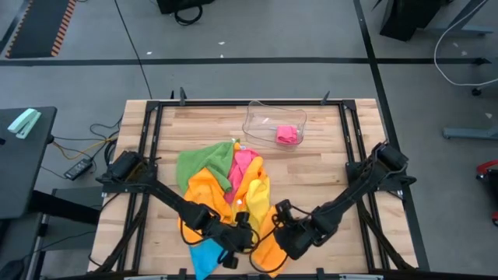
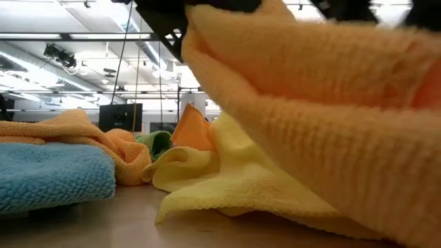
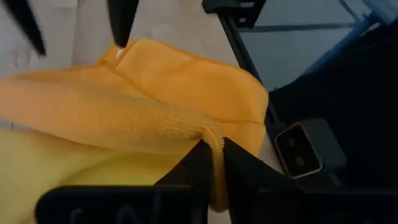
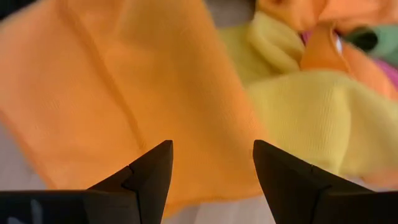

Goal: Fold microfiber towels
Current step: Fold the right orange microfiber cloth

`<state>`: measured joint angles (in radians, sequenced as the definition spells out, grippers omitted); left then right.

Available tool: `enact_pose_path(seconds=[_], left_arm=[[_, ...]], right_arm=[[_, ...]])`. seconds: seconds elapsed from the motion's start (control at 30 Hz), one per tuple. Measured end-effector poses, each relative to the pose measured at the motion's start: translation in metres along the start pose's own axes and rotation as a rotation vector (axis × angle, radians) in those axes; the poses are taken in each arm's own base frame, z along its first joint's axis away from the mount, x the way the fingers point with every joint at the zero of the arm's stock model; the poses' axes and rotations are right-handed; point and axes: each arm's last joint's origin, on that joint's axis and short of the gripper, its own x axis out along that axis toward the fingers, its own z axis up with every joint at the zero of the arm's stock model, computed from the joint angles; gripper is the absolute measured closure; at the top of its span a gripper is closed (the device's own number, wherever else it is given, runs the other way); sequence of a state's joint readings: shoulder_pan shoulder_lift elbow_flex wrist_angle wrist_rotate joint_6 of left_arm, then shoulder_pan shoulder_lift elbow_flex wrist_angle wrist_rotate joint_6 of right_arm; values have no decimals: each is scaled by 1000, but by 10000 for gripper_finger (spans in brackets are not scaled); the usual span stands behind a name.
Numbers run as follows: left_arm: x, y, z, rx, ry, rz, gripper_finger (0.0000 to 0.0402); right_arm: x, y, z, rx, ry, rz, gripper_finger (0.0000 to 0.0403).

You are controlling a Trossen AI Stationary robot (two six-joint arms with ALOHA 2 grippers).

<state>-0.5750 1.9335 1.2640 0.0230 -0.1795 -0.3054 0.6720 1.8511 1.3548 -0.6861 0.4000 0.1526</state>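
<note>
A heap of microfiber towels lies at the table's near middle: green (image 1: 202, 165), pink (image 1: 243, 162), yellow (image 1: 257, 194), blue (image 1: 205, 255) and orange (image 1: 208, 194). Another orange towel (image 3: 186, 81) at the heap's near right is raised at one edge, with my left gripper (image 3: 214, 152) shut on it near the front edge. My right gripper (image 4: 211, 165) hovers open just above the same orange towel (image 4: 124, 93), beside the left one, touching nothing. In the low view the raised orange cloth (image 2: 331, 103) fills the foreground. My left gripper pinches the orange towel's hemmed edge (image 3: 216, 138) between its two fingers, at a corner-like bend of the hem. The fingers slant downward from the table's left. The pinched edge is lifted, and the cloth drapes away from it over the yellow towel (image 3: 56, 168).
A clear plastic tray (image 1: 257, 117) stands at the far middle with a folded pink towel (image 1: 288, 135) inside. Black frame rails (image 1: 350, 132) run along the table's sides. Bare wood (image 1: 327, 187) lies to the right of the heap.
</note>
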Motion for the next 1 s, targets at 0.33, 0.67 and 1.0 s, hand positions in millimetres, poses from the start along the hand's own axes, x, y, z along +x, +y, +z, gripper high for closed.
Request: enact_pose_path(seconds=[0.33, 0.67, 1.0], left_arm=[[0, 0, -1, 53, 6, 2, 388], [-2, -8, -7, 69, 36, 11, 372], [-2, -7, -8, 72, 43, 25, 371]], right_arm=[[28, -45, 23, -22, -160, 268, 166], [50, -59, 15, 9, -157, 484, 105], [72, -50, -23, 64, -34, 536, 126]])
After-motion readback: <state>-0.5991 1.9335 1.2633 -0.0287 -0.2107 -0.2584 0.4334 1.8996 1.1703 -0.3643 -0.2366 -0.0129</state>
